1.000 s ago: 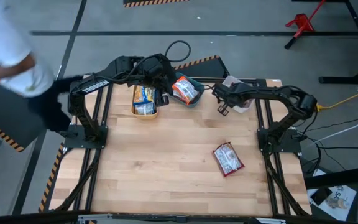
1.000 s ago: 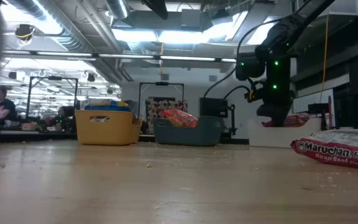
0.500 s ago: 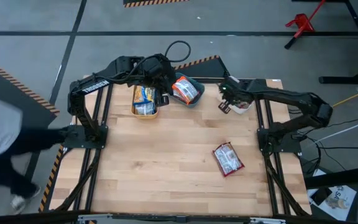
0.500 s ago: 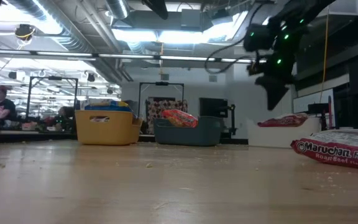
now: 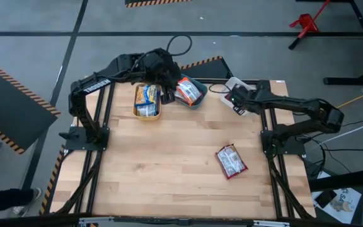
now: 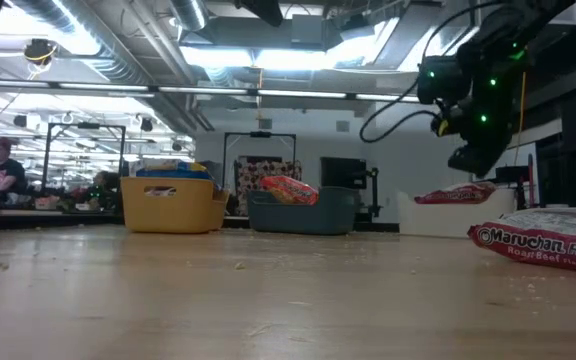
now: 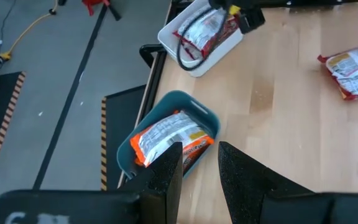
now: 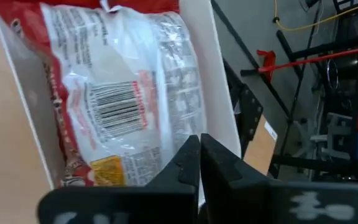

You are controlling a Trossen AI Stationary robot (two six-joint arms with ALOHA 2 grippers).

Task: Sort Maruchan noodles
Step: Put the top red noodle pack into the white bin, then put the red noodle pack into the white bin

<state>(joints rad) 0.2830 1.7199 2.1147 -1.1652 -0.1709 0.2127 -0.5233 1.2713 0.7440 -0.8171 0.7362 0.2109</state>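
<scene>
Three plastic bins are sitting along the table's far edge: yellow, teal, white, each holding noodle packets. One dark red-and-white packet is lying alone nearer the right edge. The right gripper is hanging closed over the white bin, the left gripper narrowly parted over the teal.

The left arm reaches across the far edge of the table, its left gripper raised, wrist pitched down, the 2 fingers set apart with an open gap between them. The right arm folds in from the right side, its right gripper held aloft, fingers pressed together.
</scene>
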